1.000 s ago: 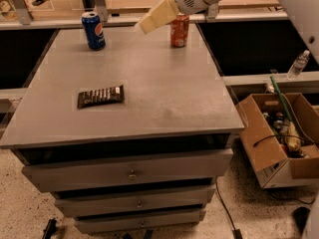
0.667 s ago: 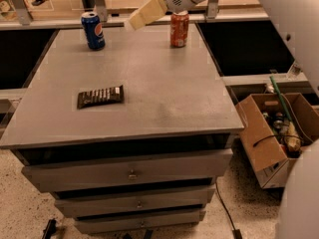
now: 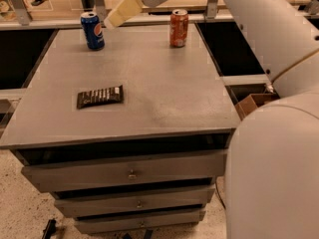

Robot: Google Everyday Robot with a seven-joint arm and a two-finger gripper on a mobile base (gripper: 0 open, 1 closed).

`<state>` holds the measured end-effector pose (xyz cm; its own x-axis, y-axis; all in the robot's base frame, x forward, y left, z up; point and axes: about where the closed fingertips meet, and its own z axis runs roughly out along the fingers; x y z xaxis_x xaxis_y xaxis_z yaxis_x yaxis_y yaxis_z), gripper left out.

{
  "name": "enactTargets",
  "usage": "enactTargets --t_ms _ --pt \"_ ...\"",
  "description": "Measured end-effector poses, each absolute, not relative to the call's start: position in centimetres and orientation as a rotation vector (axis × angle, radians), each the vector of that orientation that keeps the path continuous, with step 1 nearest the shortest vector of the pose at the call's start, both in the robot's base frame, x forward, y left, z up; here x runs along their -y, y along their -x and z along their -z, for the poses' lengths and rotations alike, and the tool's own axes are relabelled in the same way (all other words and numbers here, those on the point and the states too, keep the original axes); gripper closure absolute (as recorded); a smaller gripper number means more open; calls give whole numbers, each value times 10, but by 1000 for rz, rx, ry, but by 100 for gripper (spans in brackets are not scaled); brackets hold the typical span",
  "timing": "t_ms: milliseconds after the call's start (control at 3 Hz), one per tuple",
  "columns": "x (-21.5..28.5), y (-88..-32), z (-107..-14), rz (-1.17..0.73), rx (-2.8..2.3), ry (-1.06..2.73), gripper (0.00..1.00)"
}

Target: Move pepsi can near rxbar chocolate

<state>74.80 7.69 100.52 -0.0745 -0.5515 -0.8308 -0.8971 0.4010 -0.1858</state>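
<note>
The pepsi can, blue with a round logo and silver top, stands upright at the far left of the grey table top. The rxbar chocolate, a flat dark wrapper with pale stripes, lies at the left, nearer the front edge. My gripper, pale yellow, hangs in the air just right of the pepsi can's top, close to it and not touching it. It holds nothing that I can see.
An orange-red can stands upright at the far middle-right of the table. My white arm fills the right side of the view. A cardboard box sits on the floor to the right. Drawers are below the table top.
The gripper has moved left, from beside the orange-red can to just right of the pepsi can. The arm now covers more of the right side. The cans and bar have not moved.
</note>
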Motion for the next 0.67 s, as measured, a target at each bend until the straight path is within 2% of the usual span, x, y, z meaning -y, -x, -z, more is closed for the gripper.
enactTargets --t_ms 667 --pt "-118 -780 -990 -472 -1723 1330 0"
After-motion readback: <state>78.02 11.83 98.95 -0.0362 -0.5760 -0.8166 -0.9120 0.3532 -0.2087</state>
